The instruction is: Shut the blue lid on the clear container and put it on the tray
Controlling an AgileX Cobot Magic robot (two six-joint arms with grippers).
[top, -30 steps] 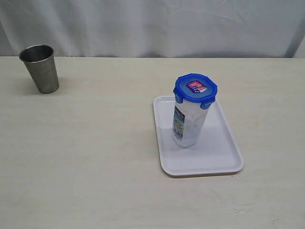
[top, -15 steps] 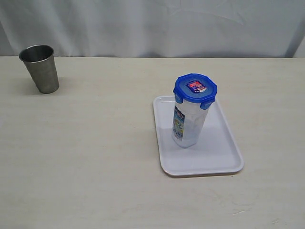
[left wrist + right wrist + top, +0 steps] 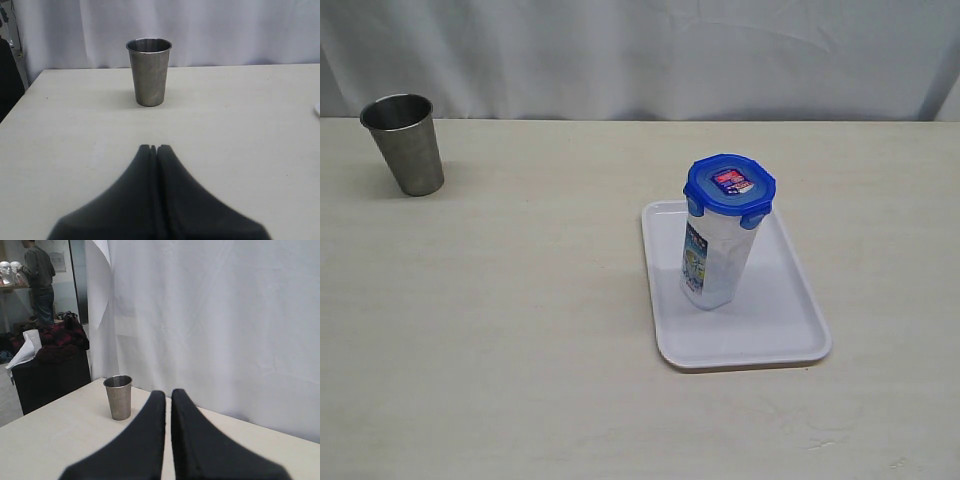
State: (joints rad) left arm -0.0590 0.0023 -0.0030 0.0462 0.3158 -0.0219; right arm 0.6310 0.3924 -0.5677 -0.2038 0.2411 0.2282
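The clear container (image 3: 712,265) stands upright on the white tray (image 3: 780,325), right of the table's middle. The blue lid (image 3: 730,186) sits on top of it with its flaps down at the edges. Neither arm shows in the exterior view. My left gripper (image 3: 154,147) is shut with nothing between its fingers and hangs over bare table, pointing at a steel cup. My right gripper (image 3: 168,392) is also shut and empty, with only a thin slit between its fingers. Neither wrist view shows the container or the lid.
A tapered steel cup (image 3: 405,143) stands at the table's far left, near the back edge; it also shows as the cup (image 3: 149,72) in the left wrist view and the cup (image 3: 118,397) in the right wrist view. A white curtain hangs behind the table.
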